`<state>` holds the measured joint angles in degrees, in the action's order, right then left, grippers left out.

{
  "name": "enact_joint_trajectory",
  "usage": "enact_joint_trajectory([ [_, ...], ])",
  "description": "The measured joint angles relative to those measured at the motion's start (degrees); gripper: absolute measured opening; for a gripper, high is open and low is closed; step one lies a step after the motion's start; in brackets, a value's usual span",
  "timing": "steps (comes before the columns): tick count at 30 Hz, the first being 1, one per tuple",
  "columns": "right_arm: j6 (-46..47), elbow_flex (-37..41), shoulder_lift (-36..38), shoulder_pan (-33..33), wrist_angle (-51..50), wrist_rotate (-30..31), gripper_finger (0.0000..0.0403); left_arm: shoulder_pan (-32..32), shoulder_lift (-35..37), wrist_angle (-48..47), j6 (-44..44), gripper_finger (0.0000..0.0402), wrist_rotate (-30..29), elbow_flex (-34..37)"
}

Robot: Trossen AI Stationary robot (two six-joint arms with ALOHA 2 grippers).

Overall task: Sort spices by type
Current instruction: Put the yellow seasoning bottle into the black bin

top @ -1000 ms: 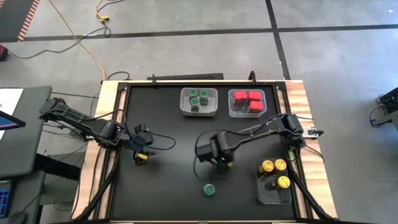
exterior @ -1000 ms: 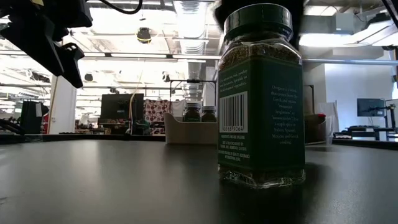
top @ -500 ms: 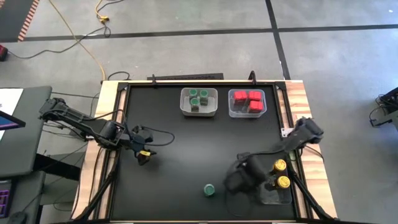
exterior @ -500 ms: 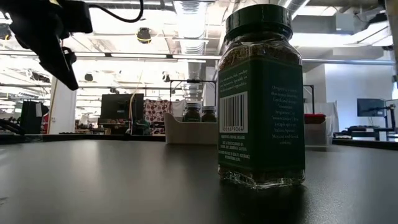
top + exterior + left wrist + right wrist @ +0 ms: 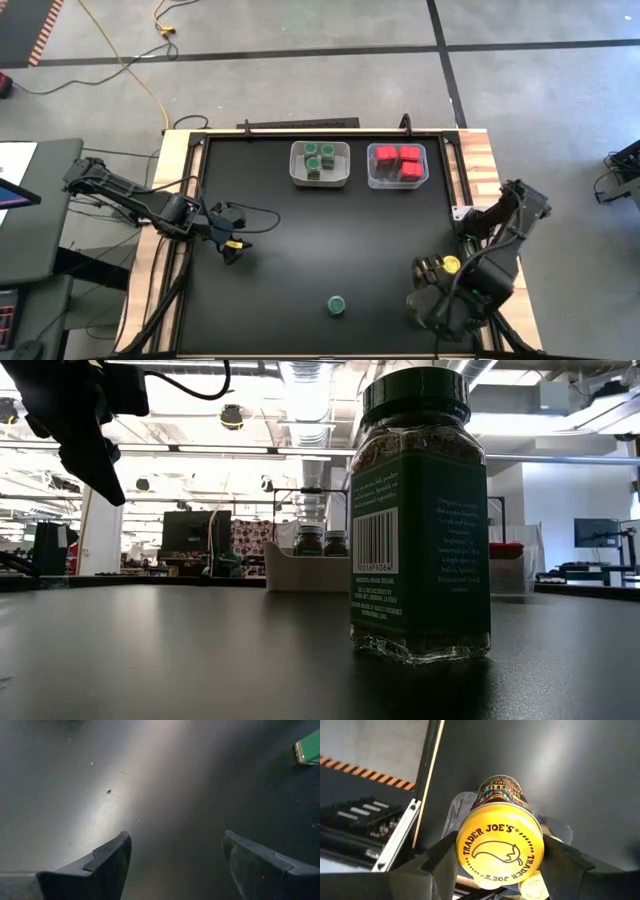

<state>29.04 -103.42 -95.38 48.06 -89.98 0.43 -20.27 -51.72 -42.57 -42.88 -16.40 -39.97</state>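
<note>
A yellow-lidded jar [image 5: 500, 842] sits between the fingers of my right gripper [image 5: 500, 851], which is shut on it at the table's near right [image 5: 432, 300], over a clear bin [image 5: 451, 815]. That bin holds other yellow-lidded jars [image 5: 451, 265]. One green-lidded jar [image 5: 337, 305] stands upright on its base near the near edge and looms large in the low view [image 5: 420, 520]. My left gripper [image 5: 232, 246] hangs open above bare table at the left [image 5: 175, 865]. Its fingers stand wide apart, and the green-lidded jar's lower side shows at the top right corner of the left wrist view. My right gripper holds the yellow-lidded jar at its top, pinched between the two fingers [image 5: 442, 862] on opposite sides of the lid's rim [image 5: 465, 840]. The fingers come from above, along the jar, with the lid facing the wrist. The jar's base is hidden behind its body.
At the far edge, one clear bin [image 5: 320, 178] holds green-lidded jars and another [image 5: 397, 182] holds red boxy containers. The table has a black top [image 5: 290, 230] with raised wooden side rails. Cables run along the left arm.
My right arm has swung from the table's middle toward the near right corner. It now stands over the bin of yellow-lidded jars. The green-lidded jar has stayed put. My left gripper has turned a little.
</note>
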Motion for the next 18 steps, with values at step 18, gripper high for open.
enact_joint_trajectory([
  [18, 11.1, 17.4, 8.8, 7.7, 6.9, 2.2, 0.0255, 0.0, 0.0, 0.0, 0.0, 0.0297, -0.6, 0.0],
])
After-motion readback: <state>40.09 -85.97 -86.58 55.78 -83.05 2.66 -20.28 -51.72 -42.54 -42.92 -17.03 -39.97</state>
